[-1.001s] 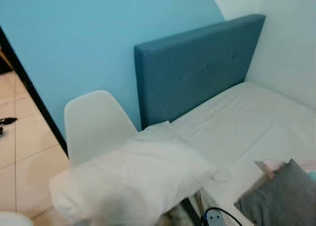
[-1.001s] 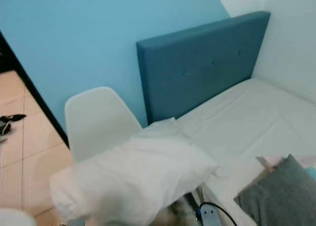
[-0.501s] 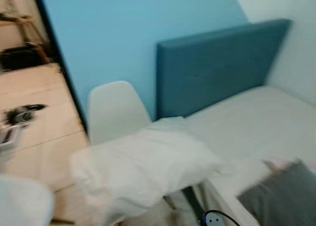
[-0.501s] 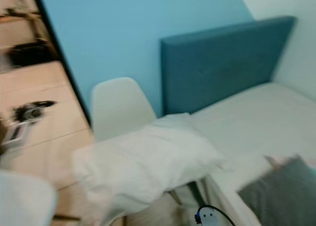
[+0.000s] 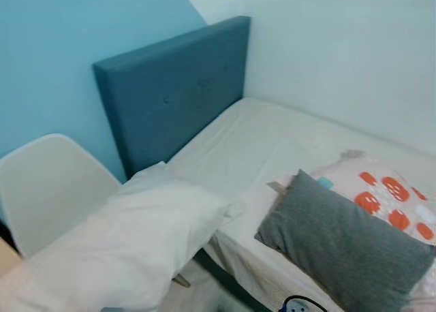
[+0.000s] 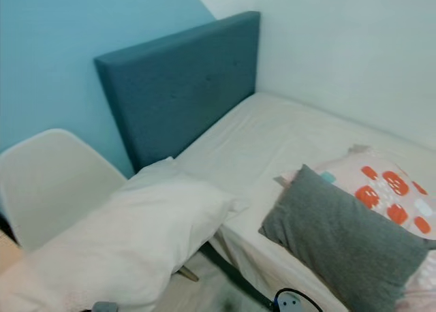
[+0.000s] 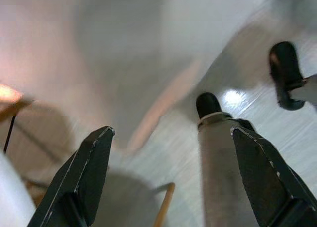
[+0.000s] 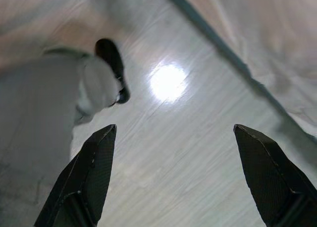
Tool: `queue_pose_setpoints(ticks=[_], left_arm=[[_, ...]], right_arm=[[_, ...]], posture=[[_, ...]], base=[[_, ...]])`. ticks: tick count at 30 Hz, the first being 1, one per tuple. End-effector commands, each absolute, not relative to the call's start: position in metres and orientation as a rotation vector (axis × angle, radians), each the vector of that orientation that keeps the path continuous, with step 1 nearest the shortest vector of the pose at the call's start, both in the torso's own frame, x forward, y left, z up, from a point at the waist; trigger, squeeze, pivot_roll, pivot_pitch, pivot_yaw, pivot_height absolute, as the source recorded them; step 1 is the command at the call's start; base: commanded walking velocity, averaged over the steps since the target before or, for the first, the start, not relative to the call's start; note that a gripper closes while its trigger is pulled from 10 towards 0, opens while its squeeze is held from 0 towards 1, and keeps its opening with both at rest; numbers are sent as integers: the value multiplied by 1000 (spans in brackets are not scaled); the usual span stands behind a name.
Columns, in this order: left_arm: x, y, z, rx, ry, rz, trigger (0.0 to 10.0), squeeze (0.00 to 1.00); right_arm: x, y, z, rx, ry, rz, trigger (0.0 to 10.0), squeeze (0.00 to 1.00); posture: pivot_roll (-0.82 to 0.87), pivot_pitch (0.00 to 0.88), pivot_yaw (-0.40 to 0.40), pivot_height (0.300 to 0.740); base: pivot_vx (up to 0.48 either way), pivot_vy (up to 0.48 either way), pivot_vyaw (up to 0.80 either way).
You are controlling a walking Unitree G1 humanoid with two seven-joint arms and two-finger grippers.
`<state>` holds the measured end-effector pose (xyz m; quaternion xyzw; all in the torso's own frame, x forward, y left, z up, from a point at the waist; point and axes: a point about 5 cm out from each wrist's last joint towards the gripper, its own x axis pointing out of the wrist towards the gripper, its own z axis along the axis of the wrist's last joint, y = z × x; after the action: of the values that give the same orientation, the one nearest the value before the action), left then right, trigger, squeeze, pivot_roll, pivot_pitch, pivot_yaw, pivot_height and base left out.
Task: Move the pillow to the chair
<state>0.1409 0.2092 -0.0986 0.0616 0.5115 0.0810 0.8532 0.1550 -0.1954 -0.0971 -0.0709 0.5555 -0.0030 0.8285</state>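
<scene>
A big white pillow (image 5: 129, 240) lies across the seat of a white plastic chair (image 5: 44, 186) at the lower left, beside the bed. One end of the pillow reaches over to the mattress edge. The chair's back rises behind it against the blue wall. My left gripper (image 7: 168, 180) hangs open over the pale floor, with nothing between its fingers (image 7: 79, 182). My right gripper (image 8: 173, 175) is open too and points down at the floor, holding nothing.
A bed (image 5: 272, 138) with a white sheet and a blue headboard (image 5: 170, 87) runs along the white wall. A grey cushion (image 5: 344, 247) and a spotted cushion (image 5: 381, 189) lie on it. A cable and block (image 6: 286, 302) in front of the bed are part of my right arm. My own leg (image 7: 218, 167) stands close by.
The camera has swung right: the doorway and tiled floor have left the picture and more of the bed and its cushions shows. The pillow stays on the chair.
</scene>
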Motion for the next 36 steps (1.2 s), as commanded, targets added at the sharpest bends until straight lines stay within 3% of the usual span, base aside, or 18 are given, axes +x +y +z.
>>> queue_pose_setpoints(ticks=[1,12,16,20,23,24,27,32,36], left_arm=[[139,209,-99,133,1077,157,10000,0],[138,208,-99,112,1066,158,10000,0],[137,209,-100,103,1070,168,10000,0],[136,210,-100,96,1074,171,10000,0],[136,210,-100,95,1074,169,10000,0],[136,209,-100,92,1076,164,10000,0],[136,209,-100,92,1076,163,10000,0],[136,208,-100,89,1075,157,10000,0],[137,208,-100,88,1075,156,10000,0]], right_arm=[[156,-193,-97,-140,1170,-11,10000,0],[160,-192,-96,-123,1147,-25,10000,0],[167,-190,-93,-99,1104,-29,10000,0],[196,-207,-76,-65,977,-48,10000,0],[201,-208,-73,-60,957,-50,10000,0],[225,-209,-58,-66,861,-36,10000,0],[236,-209,-50,-59,815,-35,10000,0],[292,-207,-3,-48,578,-2,10000,0],[304,-205,9,-51,525,12,10000,0]], posture=[[-76,21,17,740],[-79,33,18,740],[-78,34,18,740],[-78,38,18,740],[-78,38,18,740],[-82,39,20,740],[-82,39,20,740],[-84,40,20,740],[-84,39,19,740]], base=[[0,0,-712],[0,0,-712],[0,0,0],[0,-365,0],[0,-480,0],[0,-480,0],[0,-480,0],[0,-480,0],[0,-480,0]])
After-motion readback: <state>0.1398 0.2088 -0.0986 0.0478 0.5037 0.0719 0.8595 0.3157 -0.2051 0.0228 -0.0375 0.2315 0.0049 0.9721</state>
